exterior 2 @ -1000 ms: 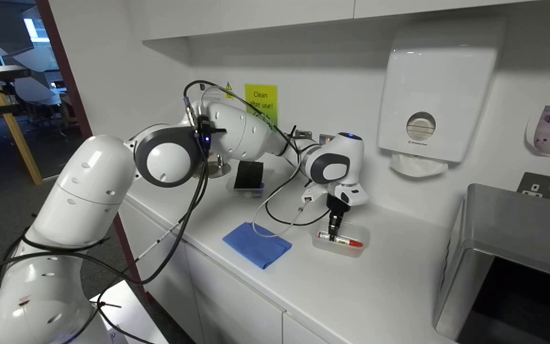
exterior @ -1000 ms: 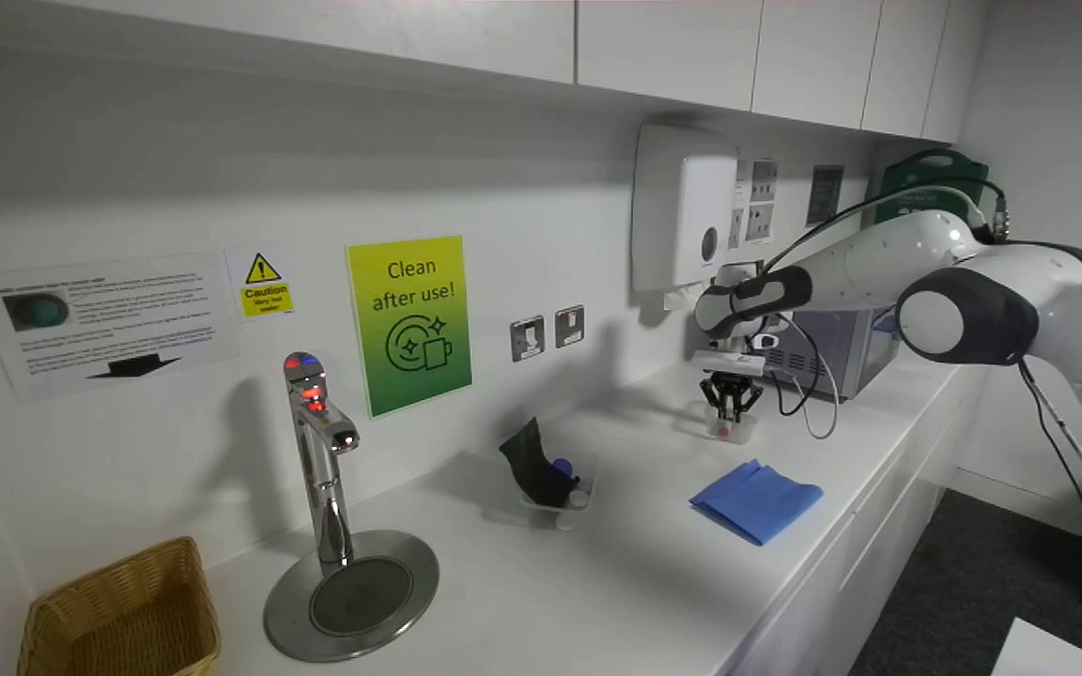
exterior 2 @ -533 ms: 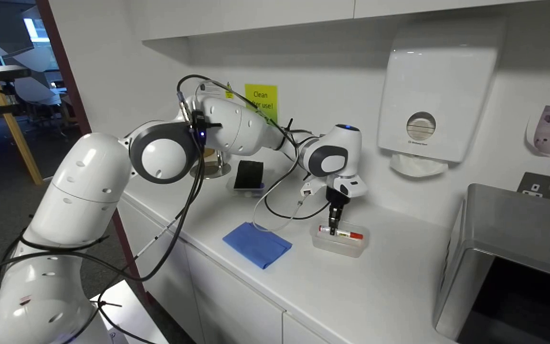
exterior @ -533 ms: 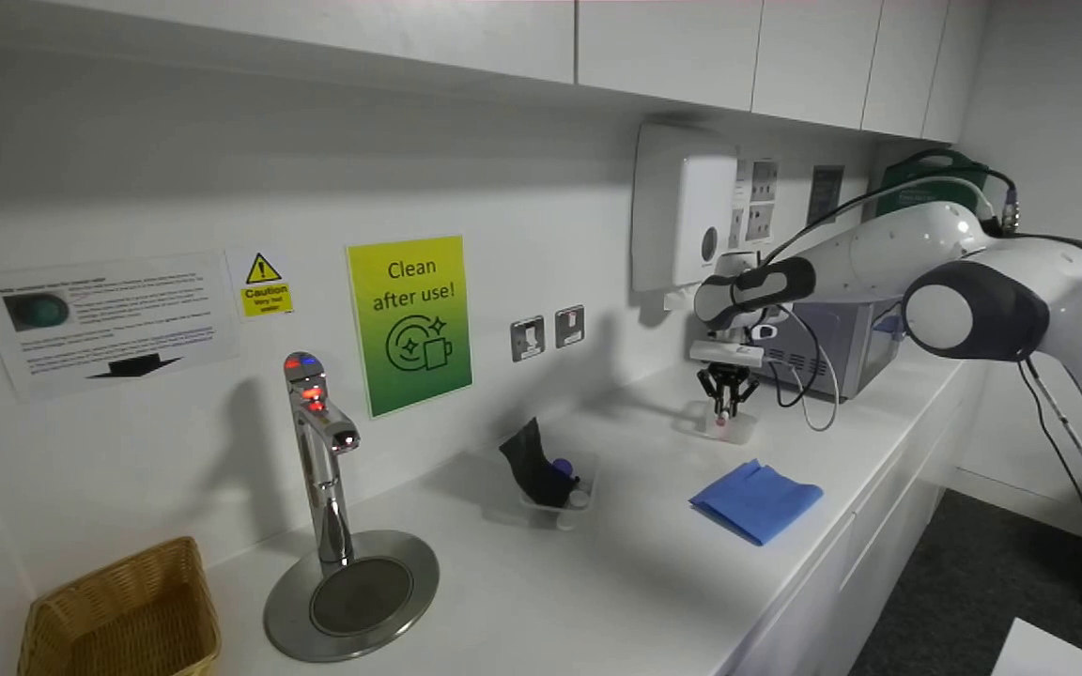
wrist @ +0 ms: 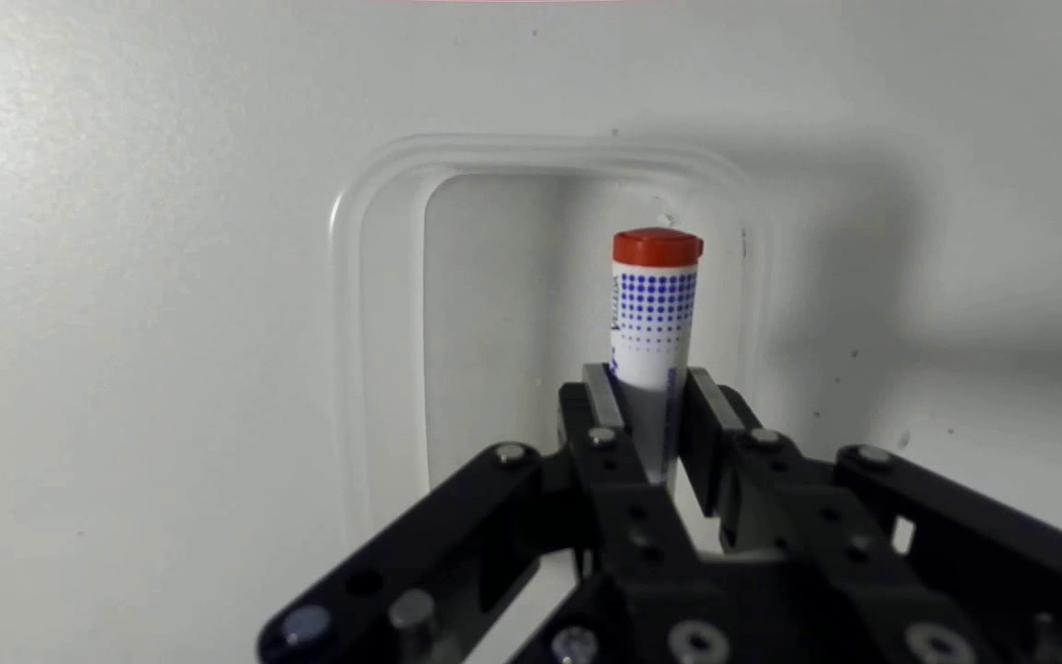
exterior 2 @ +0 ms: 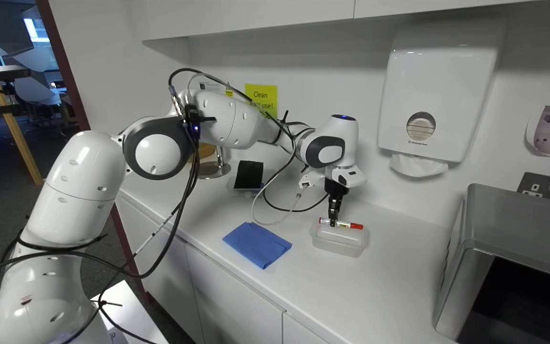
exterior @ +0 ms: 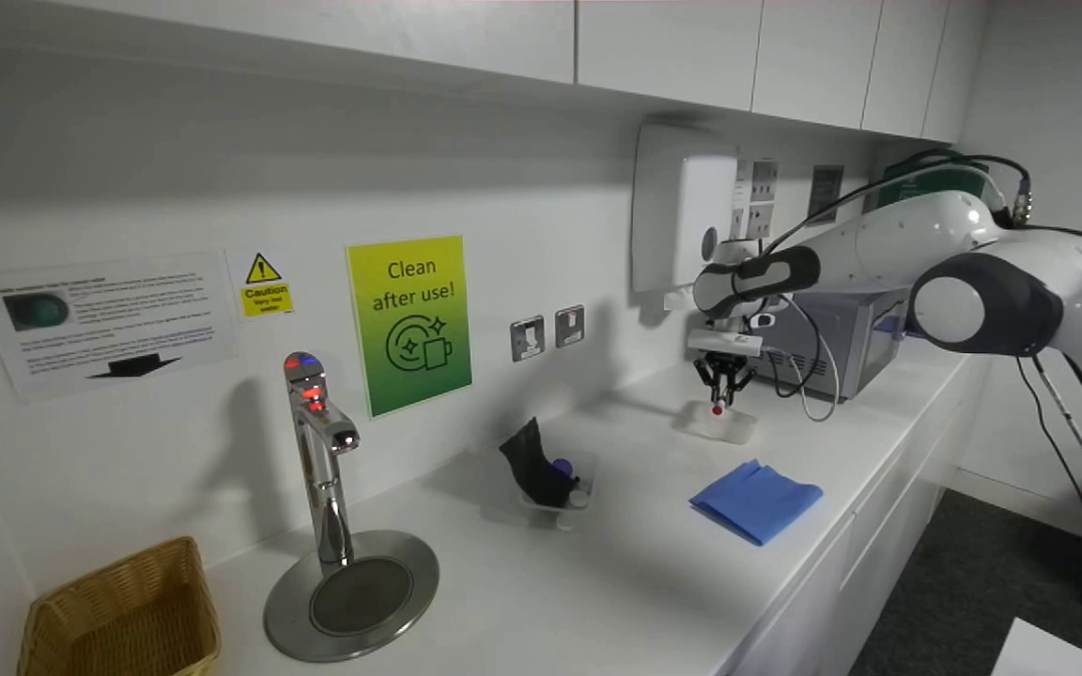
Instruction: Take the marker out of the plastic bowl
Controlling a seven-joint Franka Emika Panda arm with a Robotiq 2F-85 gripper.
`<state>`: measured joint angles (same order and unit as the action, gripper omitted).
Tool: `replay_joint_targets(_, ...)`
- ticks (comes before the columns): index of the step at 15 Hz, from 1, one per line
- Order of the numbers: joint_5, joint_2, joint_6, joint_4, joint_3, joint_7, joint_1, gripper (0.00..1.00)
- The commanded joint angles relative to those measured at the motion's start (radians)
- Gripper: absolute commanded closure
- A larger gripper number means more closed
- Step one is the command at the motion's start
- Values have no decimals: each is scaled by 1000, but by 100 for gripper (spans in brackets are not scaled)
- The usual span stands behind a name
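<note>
The marker (exterior 2: 349, 224), white with red ends, is held level between the fingers of my gripper (exterior 2: 333, 221). In the wrist view the marker (wrist: 653, 309) stands between both finger pads, its red end pointing away from the gripper (wrist: 649, 397). In an exterior view only the marker's red end (exterior: 718, 410) shows clearly below the gripper (exterior: 720, 398). The clear plastic bowl (exterior 2: 339, 245) sits on the counter under the marker, which hangs about at or just above its rim. In the wrist view the bowl (wrist: 347, 277) looks empty in its visible part; the gripper hides its near part.
A folded blue cloth (exterior 2: 257, 245) lies near the counter's front edge beside the bowl. A microwave (exterior 2: 509, 229) and a wall paper dispenser (exterior 2: 439, 95) are close by. Another clear container (exterior: 588, 479) holds a dark object (exterior: 536, 467). A tap (exterior: 320, 460) and a basket (exterior: 118, 610) stand farther along.
My gripper has risen with the marker in it, from inside the bowl up to about its rim. The bowl and the blue cloth have not moved.
</note>
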<state>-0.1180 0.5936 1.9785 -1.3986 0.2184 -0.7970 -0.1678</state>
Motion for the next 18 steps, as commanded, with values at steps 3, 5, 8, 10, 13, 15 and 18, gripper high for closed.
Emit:
replay_joint_targets(3, 31, -59, 21, -41, 2, 12, 18, 95)
replay_joint_targets(5, 35, -68, 20, -46, -1, 15, 25, 95)
replay_joint_targets(8, 12, -106, -4, -75, -29, 60, 33, 95)
replay_joint_targets(10, 11, -138, 6, -107, -44, 77, 47, 95)
replay_joint_targets(13, 18, -183, -5, -150, -59, 84, 77, 95)
replay_joint_targets(15, 42, -209, 11, -196, -59, 49, 113, 95)
replay_joint_targets(18, 70, -239, 23, -271, -61, 24, 153, 95)
